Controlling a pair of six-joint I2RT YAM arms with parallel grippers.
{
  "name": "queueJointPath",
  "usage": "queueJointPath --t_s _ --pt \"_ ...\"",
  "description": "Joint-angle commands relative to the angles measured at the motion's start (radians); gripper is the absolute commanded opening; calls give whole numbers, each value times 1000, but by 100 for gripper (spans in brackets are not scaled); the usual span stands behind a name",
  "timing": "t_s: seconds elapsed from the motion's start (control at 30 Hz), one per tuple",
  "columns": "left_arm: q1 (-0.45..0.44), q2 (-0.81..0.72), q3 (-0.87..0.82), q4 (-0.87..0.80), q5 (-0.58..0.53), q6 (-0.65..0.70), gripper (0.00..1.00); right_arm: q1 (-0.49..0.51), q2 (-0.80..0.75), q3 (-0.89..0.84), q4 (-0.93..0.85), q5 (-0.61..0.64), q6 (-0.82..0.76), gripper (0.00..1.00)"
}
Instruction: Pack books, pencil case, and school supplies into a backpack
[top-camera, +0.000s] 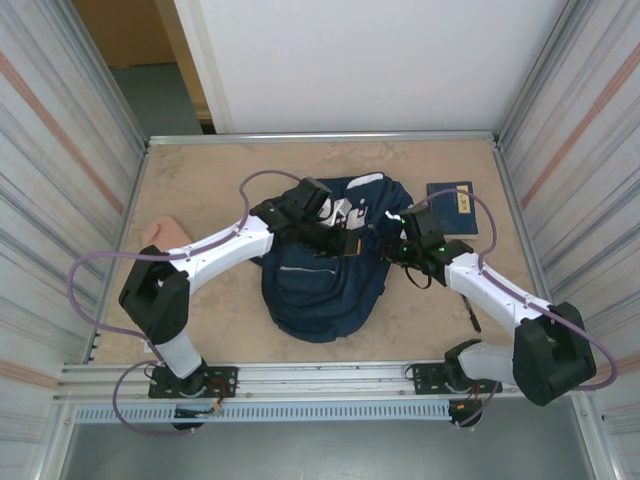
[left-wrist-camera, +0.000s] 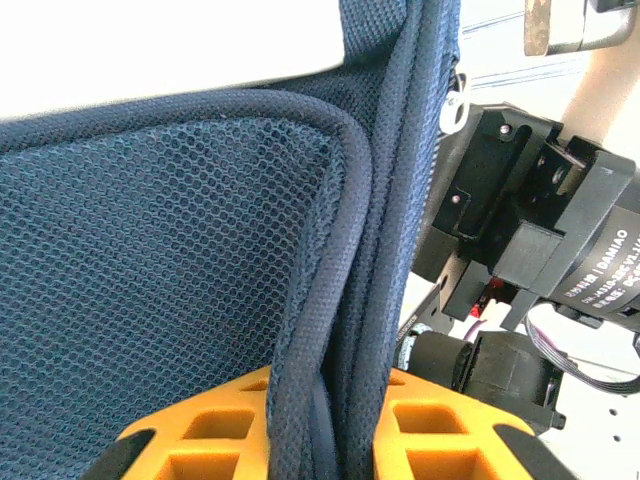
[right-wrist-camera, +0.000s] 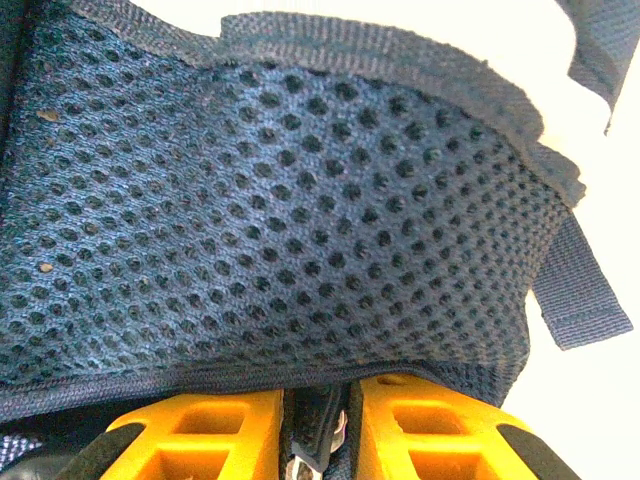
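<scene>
The navy-blue backpack (top-camera: 325, 285) lies crumpled in the middle of the table. My left gripper (top-camera: 338, 238) is over its upper part, shut on a rolled mesh edge of the backpack (left-wrist-camera: 200, 250) between its orange fingers (left-wrist-camera: 225, 420). My right gripper (top-camera: 396, 238) comes from the right and is part open around backpack mesh (right-wrist-camera: 280, 220) and a dark strap. The navy book (top-camera: 451, 207) lies flat at the back right, beyond the right gripper. A peach-pink lump (top-camera: 160, 233) lies at the far left. A thin dark pen (top-camera: 472, 318) rests beside the right arm. The light-blue oblong is out of view.
Metal rails (top-camera: 320, 138) edge the table and striped walls stand close on both sides. The right arm's black wrist body (left-wrist-camera: 530, 230) sits very near my left gripper. Bare tabletop (top-camera: 200, 180) lies behind and left of the backpack.
</scene>
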Motion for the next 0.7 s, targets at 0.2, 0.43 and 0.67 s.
queueJointPath --t_s 0.2,0.43,0.67 --pt "-22 -79 16 59 100 7 0 -5 14 47 17 -71 -113 21" --pt "-10 -78 -3 66 84 12 0 8 -27 52 -45 -154 -191 18" --pt "7 -80 -29 84 87 16 0 7 -81 35 -122 -186 -239 16"
